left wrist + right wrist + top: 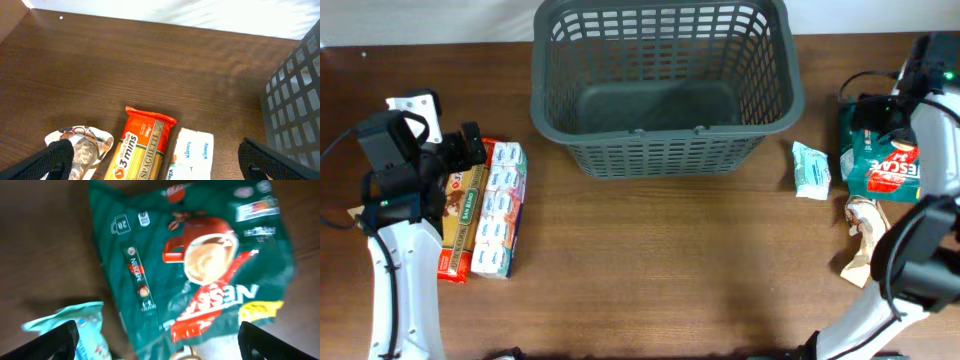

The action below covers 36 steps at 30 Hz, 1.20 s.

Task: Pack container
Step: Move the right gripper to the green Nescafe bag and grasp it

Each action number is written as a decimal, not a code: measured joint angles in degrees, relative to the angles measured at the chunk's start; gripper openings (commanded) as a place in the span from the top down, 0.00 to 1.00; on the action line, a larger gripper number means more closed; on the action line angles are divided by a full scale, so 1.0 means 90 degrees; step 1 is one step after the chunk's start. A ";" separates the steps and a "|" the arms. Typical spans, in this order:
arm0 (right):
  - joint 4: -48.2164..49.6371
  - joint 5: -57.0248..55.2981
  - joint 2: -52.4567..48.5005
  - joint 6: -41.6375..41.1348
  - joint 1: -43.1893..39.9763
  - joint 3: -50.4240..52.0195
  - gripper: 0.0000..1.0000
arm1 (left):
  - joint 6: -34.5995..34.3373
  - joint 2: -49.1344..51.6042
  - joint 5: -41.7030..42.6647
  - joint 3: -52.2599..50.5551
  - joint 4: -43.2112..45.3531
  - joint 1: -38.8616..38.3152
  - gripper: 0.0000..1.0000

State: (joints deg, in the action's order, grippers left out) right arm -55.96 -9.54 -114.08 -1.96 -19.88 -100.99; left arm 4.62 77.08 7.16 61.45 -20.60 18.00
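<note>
A crumpled printed packet (pixel 85 145) lies farthest left on the brown wooden table (pixel 670 270). Just beside it lies a red and yellow packet of 3 mins spaghetti (pixel 145 147), touching a long pack of Kleenex tissues (pixel 501 208) on its right. The left gripper (pixel 156 155) hovers over the upper ends of these two packs, its fingers spread wide with nothing between them.

The container (pixel 660 155), a dark grey slotted basket, stands upright at the middle of the table's far edge, well apart from both heaps, its solid floor showing.

To its right lies a small pale teal packet (pixel 811 168), then a green Nescafé coffee bag (pixel 200 270), with a crumpled brown wrapper (pixel 863 238) nearer the front. The right gripper (pixel 161 341) hangs above the Nescafé bag, jaws wide apart, gripping nothing.
</note>
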 measured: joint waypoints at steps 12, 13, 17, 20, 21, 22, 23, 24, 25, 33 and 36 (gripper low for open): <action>0.0306 -0.0206 -0.0937 0.0726 0.0090 0.0000 0.01 | -0.0002 0.0007 0.0000 0.0000 0.0000 -0.0002 0.01; 0.0345 -0.0228 -0.0979 0.0741 0.0092 0.0000 0.01 | 0.0000 0.0007 -0.0002 0.0000 0.0000 -0.0002 0.01; 0.0520 -0.0347 -0.1224 0.0685 0.0095 0.0000 0.01 | 0.0000 0.0010 -0.0002 0.0000 0.0000 -0.0002 0.01; 0.0559 -0.0500 -0.1503 0.0563 0.0097 0.0000 0.02 | 0.0000 0.0007 -0.0002 0.0000 0.0000 -0.0002 0.01; 0.0561 -0.0588 -0.1564 0.0522 0.0114 -0.0017 0.07 | 0.0000 0.0010 -0.0002 0.0000 0.0000 -0.0002 0.01; 0.0556 -0.0653 -0.1603 0.0481 0.0134 -0.0049 0.14 | 0.0000 0.0010 -0.0002 0.0000 0.0000 -0.0002 0.01; 0.0539 -0.0750 -0.1642 0.0423 0.0153 -0.0080 0.25 | -0.0002 0.0010 -0.0002 0.0000 0.0000 -0.0002 0.01; 0.0525 -0.0821 -0.1688 0.0406 0.0155 -0.0119 0.45 | 0.0000 0.0007 0.0000 0.0000 0.0000 -0.0002 0.01; 0.0515 -0.0857 -0.1722 0.0342 0.0155 -0.0148 0.74 | 0.0000 0.0010 -0.0002 0.0000 0.0000 0.0000 0.01; 0.0386 -0.1061 -0.1785 -0.0175 0.0177 -0.0262 0.96 | 0.0000 0.0010 0.0000 0.0000 -0.0002 -0.0002 0.01; 0.0216 -0.1059 -0.1780 -0.0250 0.0175 -0.0279 0.97 | 0.0000 0.0010 -0.0002 0.0000 0.0000 -0.0002 0.01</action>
State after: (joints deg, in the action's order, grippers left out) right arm -54.02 -19.07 -130.10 -4.21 -18.31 -103.50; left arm 4.62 77.17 7.14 61.45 -20.60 17.98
